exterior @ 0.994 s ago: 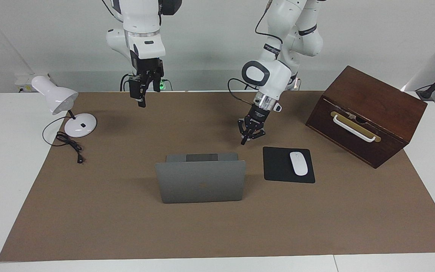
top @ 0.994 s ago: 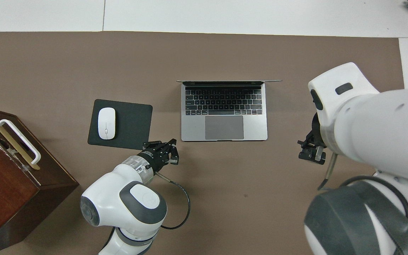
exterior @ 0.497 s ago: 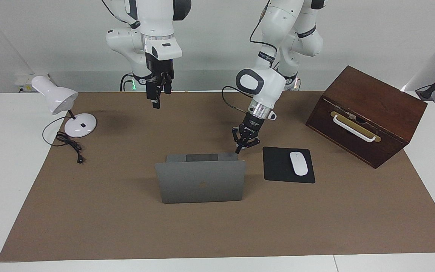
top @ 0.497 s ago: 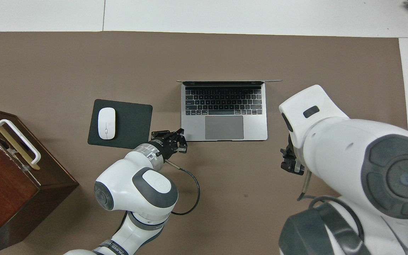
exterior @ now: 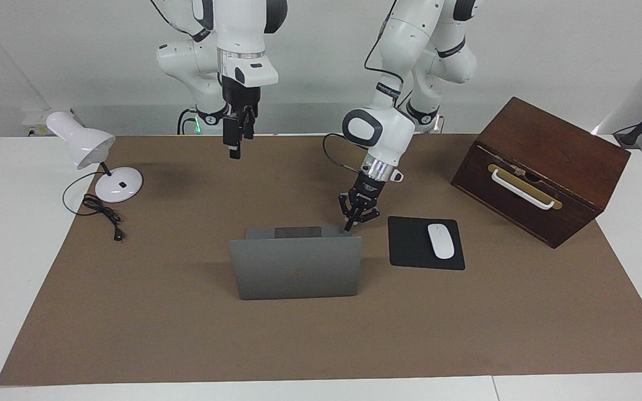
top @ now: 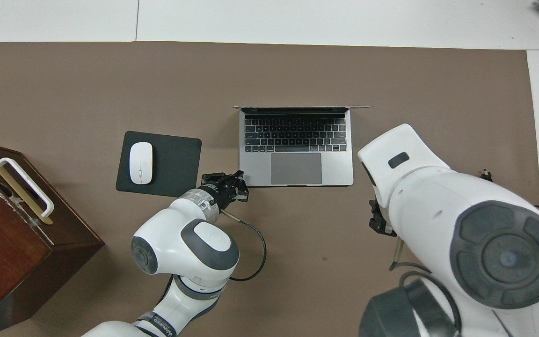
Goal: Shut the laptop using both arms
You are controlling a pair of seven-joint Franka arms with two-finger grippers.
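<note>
The silver-grey laptop (exterior: 297,273) stands open in the middle of the mat, its lid about upright and its logo side turned away from the robots. Its keyboard (top: 296,133) shows from above. My left gripper (exterior: 348,225) is shut and empty. It hangs low, its tip at the corner of the laptop's base nearest the robots, on the mouse pad's side; the left gripper (top: 241,181) also shows from above. My right gripper (exterior: 235,151) is open, empty and raised, over the mat beside the laptop, on the lamp's side. Its own arm largely hides it (top: 376,221) from above.
A black mouse pad (exterior: 410,245) with a white mouse (exterior: 441,240) lies beside the laptop, toward the left arm's end. A dark wooden box (exterior: 538,167) with a white handle stands past it. A white desk lamp (exterior: 95,147) and its cord (exterior: 103,214) are at the right arm's end.
My left gripper has come down and in from beside the mouse pad to the laptop's near corner. The right arm has swung toward the middle while staying raised.
</note>
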